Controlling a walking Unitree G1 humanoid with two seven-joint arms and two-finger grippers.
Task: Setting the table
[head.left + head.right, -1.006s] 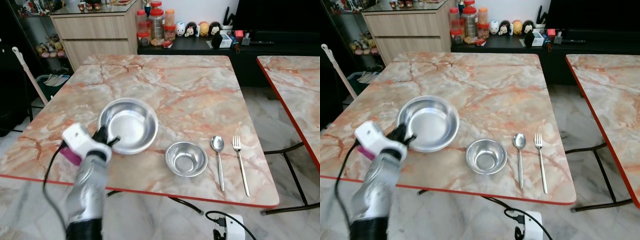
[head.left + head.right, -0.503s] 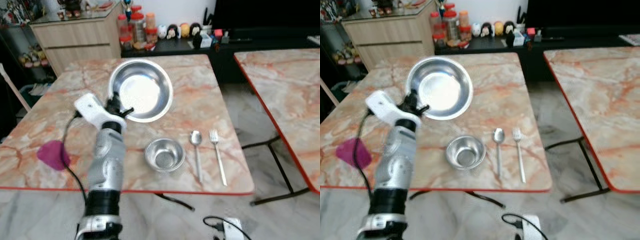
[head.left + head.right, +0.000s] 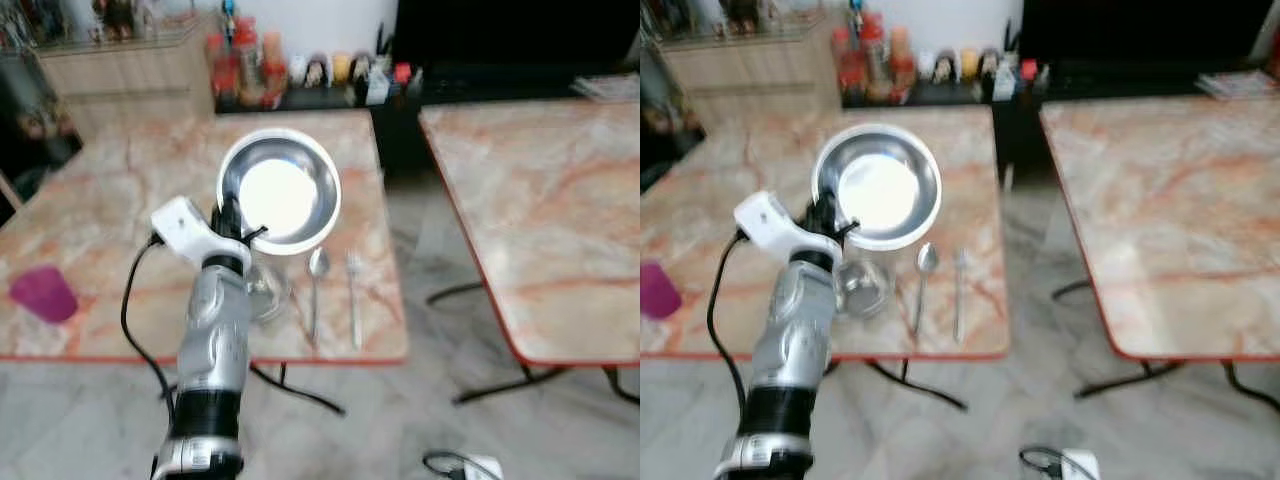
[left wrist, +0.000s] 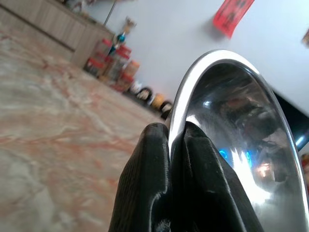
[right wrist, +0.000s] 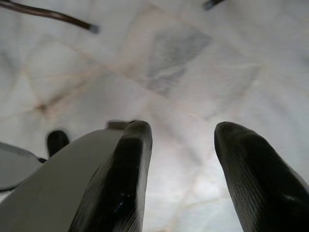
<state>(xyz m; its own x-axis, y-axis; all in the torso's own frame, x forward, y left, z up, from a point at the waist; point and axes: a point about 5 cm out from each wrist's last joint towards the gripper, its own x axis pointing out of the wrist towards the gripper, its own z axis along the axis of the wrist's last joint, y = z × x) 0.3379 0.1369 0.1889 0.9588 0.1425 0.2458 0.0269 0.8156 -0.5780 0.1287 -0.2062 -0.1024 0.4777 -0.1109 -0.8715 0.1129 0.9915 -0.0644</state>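
overhead, marble table (image 3: 100,200) below, large steel bowl (image 3: 280,192) raised clear of it, rim pinched tight in left gripper (image 4: 170,145), tilted with hollow toward the head camera. lower, just beside the arm: small bowl (image 3: 862,287), spoon (image 3: 316,275), fork (image 3: 353,290). right gripper (image 5: 181,159) spread wide, holding nothing, over floor.

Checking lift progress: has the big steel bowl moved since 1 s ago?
Yes. The big steel bowl, pinched at its rim by the left tool, has come up off the table and now hangs tilted above the small bowl.
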